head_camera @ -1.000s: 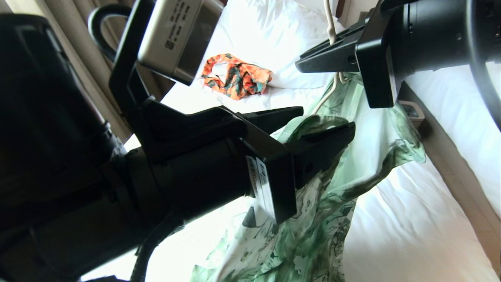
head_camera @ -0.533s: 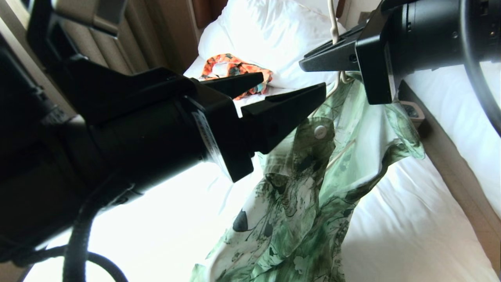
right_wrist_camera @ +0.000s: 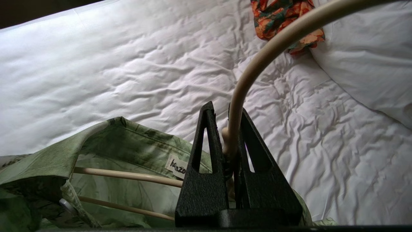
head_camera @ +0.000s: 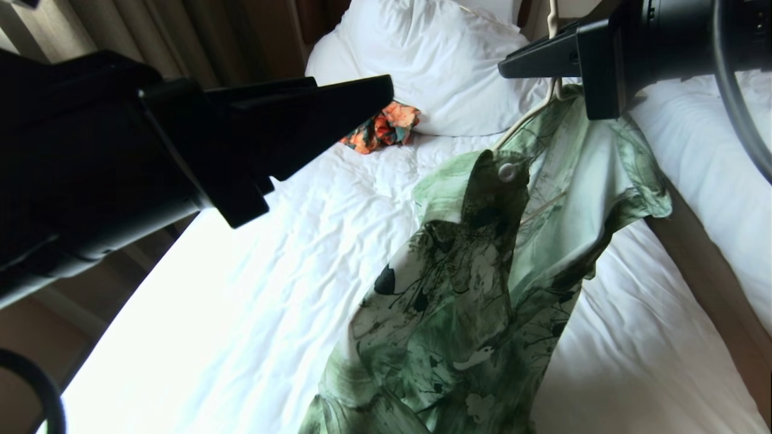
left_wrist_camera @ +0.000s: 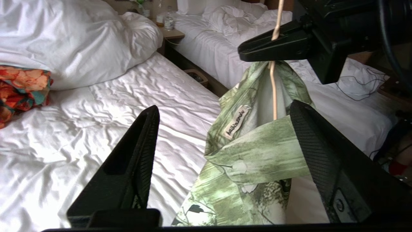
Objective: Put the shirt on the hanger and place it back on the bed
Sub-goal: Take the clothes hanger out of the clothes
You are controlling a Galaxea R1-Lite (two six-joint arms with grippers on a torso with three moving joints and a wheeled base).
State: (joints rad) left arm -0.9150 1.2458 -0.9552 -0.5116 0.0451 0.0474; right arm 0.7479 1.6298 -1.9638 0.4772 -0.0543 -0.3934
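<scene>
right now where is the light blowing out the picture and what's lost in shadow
Head view: the bed glares white along its window-side edge, wrinkles lost; the left claw is a black silhouette. Left wrist view: evenly lit, the shirt label shows. Right wrist view: soft light, the hanger hook looms close.

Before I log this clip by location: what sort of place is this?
Probably a twin hotel room: the bed with white sheets, a second white bed alongside, a nightstand with bottles between, and curtains.
</scene>
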